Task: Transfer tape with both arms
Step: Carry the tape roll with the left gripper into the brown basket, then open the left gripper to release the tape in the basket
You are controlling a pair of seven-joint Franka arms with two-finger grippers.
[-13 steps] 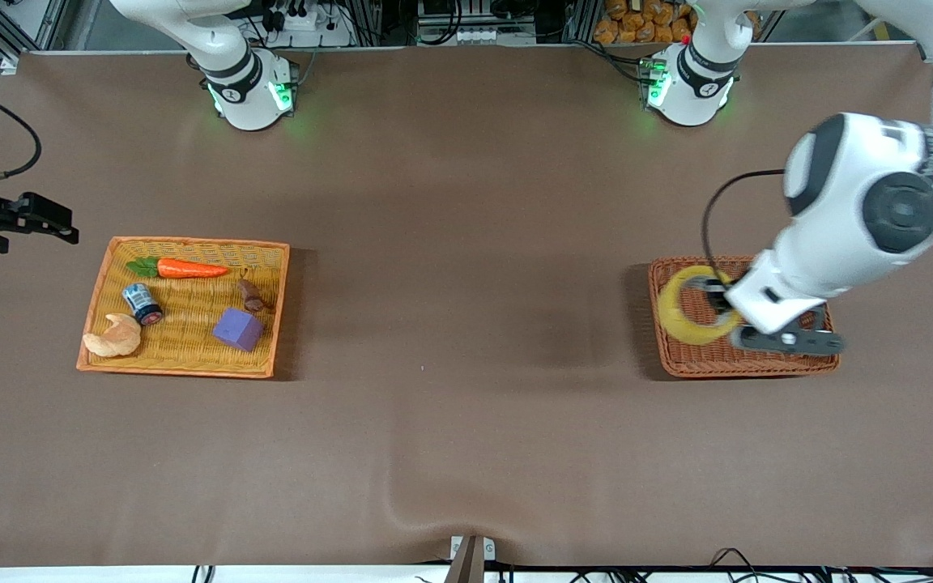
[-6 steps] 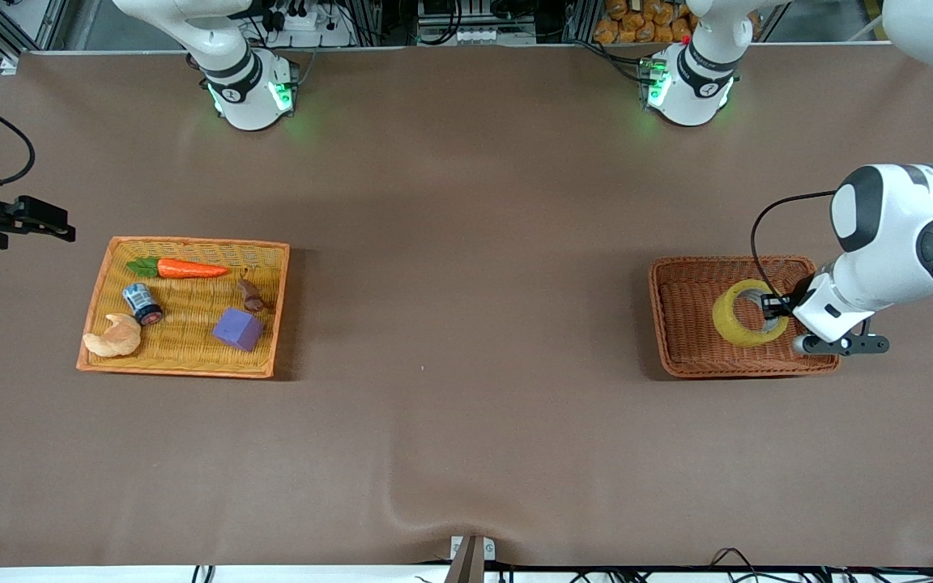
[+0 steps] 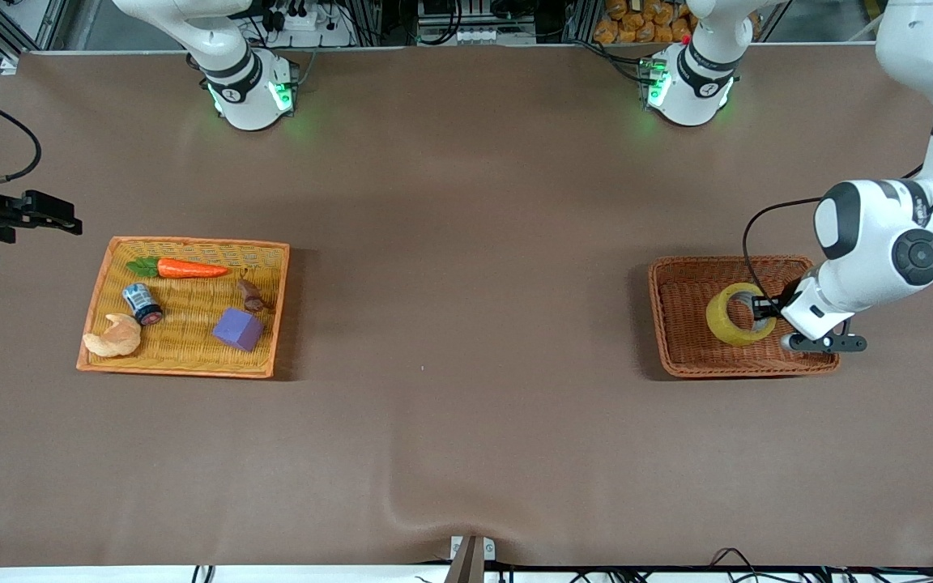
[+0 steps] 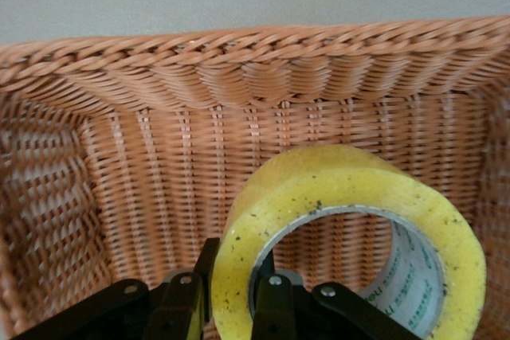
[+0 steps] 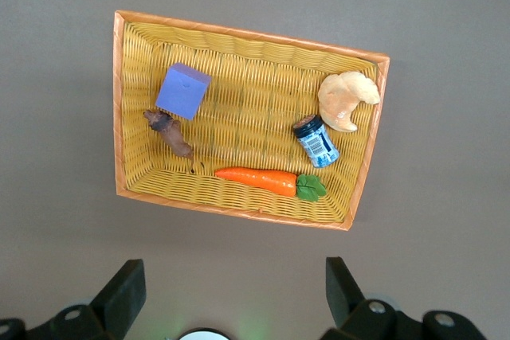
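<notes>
The yellow tape is a translucent ring with a grey-white core, tilted on its edge inside the brown wicker basket at the left arm's end of the table. My left gripper is shut on the roll's wall. In the left wrist view the tape has one finger outside the ring and the other inside it, with the left gripper low in the basket. My right gripper waits open and empty over the right arm's end of the table; its wrist view shows the right gripper wide apart.
A yellow wicker tray toward the right arm's end holds a carrot, a purple cube, a croissant toy, a small blue jar and a brown piece. The tablecloth bulges near the front edge.
My left gripper has come down into the brown basket with the tape, shifting toward the left arm's end. The right gripper has barely moved.
</notes>
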